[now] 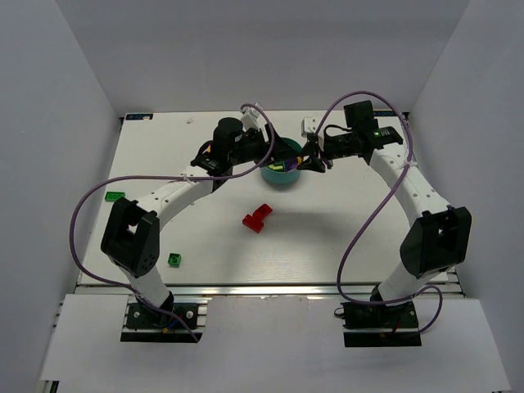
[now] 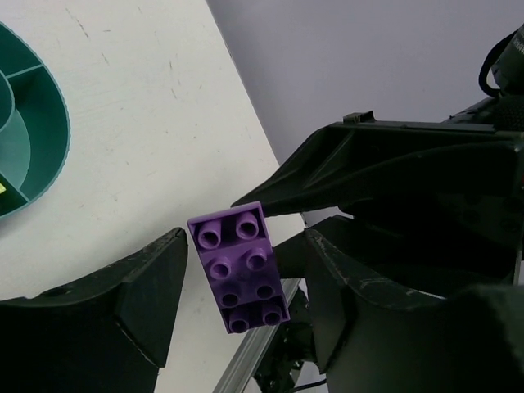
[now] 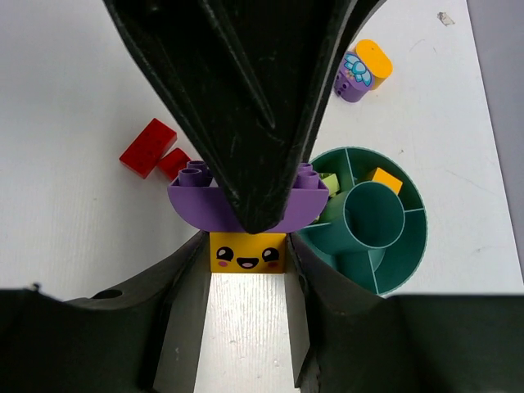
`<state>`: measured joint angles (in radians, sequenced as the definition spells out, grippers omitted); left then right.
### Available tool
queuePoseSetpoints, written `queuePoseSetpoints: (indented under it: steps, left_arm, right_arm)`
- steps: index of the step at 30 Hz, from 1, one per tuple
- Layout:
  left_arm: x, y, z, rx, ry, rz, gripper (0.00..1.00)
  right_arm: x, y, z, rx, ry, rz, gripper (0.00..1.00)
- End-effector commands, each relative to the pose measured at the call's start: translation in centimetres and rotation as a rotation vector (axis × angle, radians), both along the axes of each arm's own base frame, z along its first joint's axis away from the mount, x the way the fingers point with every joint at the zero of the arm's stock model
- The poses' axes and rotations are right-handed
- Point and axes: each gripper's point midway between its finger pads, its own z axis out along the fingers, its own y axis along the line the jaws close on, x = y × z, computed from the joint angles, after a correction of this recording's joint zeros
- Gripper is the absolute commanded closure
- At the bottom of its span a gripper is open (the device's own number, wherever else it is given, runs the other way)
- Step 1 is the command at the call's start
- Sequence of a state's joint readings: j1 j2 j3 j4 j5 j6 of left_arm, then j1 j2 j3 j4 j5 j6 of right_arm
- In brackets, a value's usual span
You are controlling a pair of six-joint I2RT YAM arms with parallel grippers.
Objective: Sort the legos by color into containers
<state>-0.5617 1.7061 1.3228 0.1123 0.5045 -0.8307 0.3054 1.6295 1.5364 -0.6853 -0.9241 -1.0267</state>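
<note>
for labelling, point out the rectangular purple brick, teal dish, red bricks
rectangular purple brick (image 2: 237,266), left wrist view, studded face
teal dish (image 3: 374,214), right wrist view, bare centre well
red bricks (image 1: 257,218), top external view, middle of pair

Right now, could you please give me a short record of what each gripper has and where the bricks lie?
left gripper: purple brick between its fingers; hold unclear
right gripper: shut on yellow face brick, purple arch on top
teal dish: orange brick and lime piece inside
loose on table: red bricks, lime green brick, dark green brick
</note>
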Motion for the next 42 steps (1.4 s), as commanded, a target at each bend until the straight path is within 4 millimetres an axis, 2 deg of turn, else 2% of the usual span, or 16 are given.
queuePoseSetpoints:
  steps: [1, 2, 5, 6, 8, 9, 13, 15, 22, 25, 33, 34, 35, 40, 41, 42]
  left_arm:
    - [-0.8, 0.0, 2.0, -0.015, -0.044, -0.007, 0.33]
    - [-0.8, -0.2, 1.8, -0.013, -0.037, -0.012, 0.36]
    - [-0.7, -0.4, 1.6, -0.01, -0.028, -0.022, 0.57]
    - [-0.7, -0.4, 1.6, -0.008, -0.028, -0.02, 0.69]
    - [-0.4, -0.3, 1.6, 0.007, -0.037, -0.007, 0.77]
    - [-0.3, -0.3, 1.7, 0.011, -0.039, -0.003, 0.87]
    - [0.5, 0.3, 1.8, 0.045, -0.048, 0.031, 1.0]
    - [0.9, 0.9, 1.8, 0.048, -0.045, 0.049, 1.0]
    - [3.9, 6.3, 3.5, 0.002, -0.062, 0.16, 1.0]
    - [4.7, 7.0, 3.6, 0.016, -0.067, 0.173, 1.0]
    - [6.4, 6.5, 1.0, 0.1, -0.039, 0.179, 1.0]
    - [6.6, 6.0, -0.2, 0.141, -0.033, 0.173, 1.0]
    - [6.9, 5.5, 0.6, 0.147, -0.061, 0.171, 1.0]
    - [6.6, 2.2, 0.0, 0.239, -0.224, 0.142, 1.0]
    - [7.0, 1.8, 1.6, 0.226, -0.341, 0.161, 1.0]
    - [6.6, 1.8, 0.2, 0.248, -0.36, 0.162, 1.0]
  right_arm:
    - [0.0, 0.1, 1.8, 0.03, -0.057, -0.011, 1.0]
    - [0.1, 0.1, 1.9, 0.031, -0.062, -0.013, 1.0]
    - [0.4, 0.2, 1.8, 0.029, -0.065, -0.023, 1.0]
    - [0.4, 0.2, 1.6, 0.026, -0.063, -0.026, 1.0]
    - [0.4, 0.0, 1.4, 0.015, -0.068, -0.031, 1.0]
    - [0.3, -0.1, 1.1, 0.009, -0.063, -0.032, 1.0]
    - [0.3, -0.6, 0.3, -0.01, -0.067, -0.051, 1.0]
    - [0.6, -0.9, 0.3, -0.005, -0.061, -0.082, 1.0]
    - [1.3, -2.7, -0.6, -0.014, -0.042, -0.156, 1.0]
    - [1.7, -3.2, -1.1, -0.025, -0.04, -0.184, 1.0]
    - [4.4, -5.7, -1.6, -0.042, -0.042, -0.357, 1.0]
    - [4.7, -6.0, -1.5, -0.038, -0.045, -0.378, 1.0]
    - [5.1, -6.2, -1.3, -0.025, -0.048, -0.4, 1.0]
    - [6.1, -7.3, -1.5, -0.011, -0.018, -0.472, 1.0]
    - [6.3, -7.6, -1.6, -0.009, -0.009, -0.484, 1.0]
    - [6.6, -7.9, -1.5, -0.002, 0.001, -0.501, 1.0]
